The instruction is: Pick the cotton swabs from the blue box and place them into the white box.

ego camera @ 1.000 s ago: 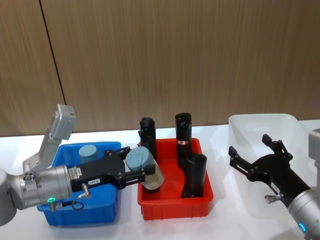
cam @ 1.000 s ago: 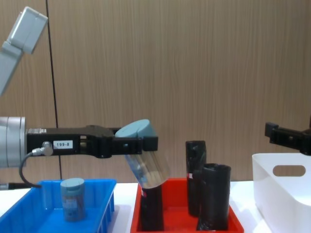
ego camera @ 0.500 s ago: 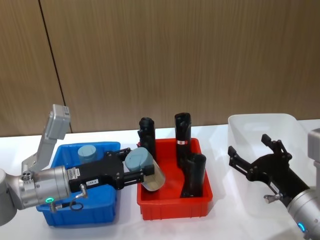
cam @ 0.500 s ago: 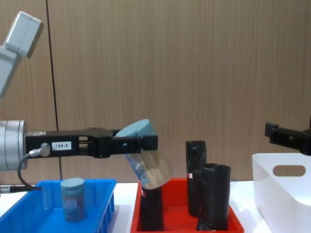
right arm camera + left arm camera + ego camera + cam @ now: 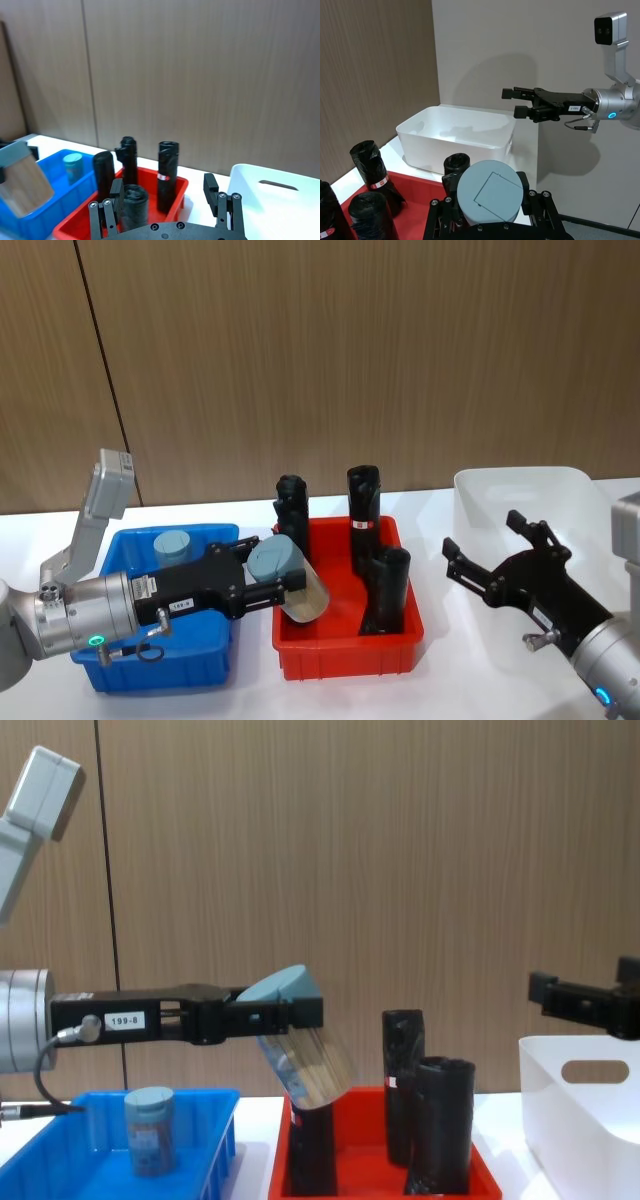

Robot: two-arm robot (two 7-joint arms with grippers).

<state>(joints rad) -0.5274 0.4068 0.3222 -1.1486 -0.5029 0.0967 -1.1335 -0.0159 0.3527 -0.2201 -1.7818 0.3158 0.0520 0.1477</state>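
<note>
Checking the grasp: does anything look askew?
Yes: the jar in the left gripper hangs tilted above the red bin's left edge, clamped by its lid. The second jar stands upright in the blue box. The right gripper is open near the white box.

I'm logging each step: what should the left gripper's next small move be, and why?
Probably, as the right gripper comes to take the jar, hold the left gripper still: it is shut on a tilted cotton swab jar above the left side of the red bin, well short of the white box, where the right gripper hovers open.
</note>
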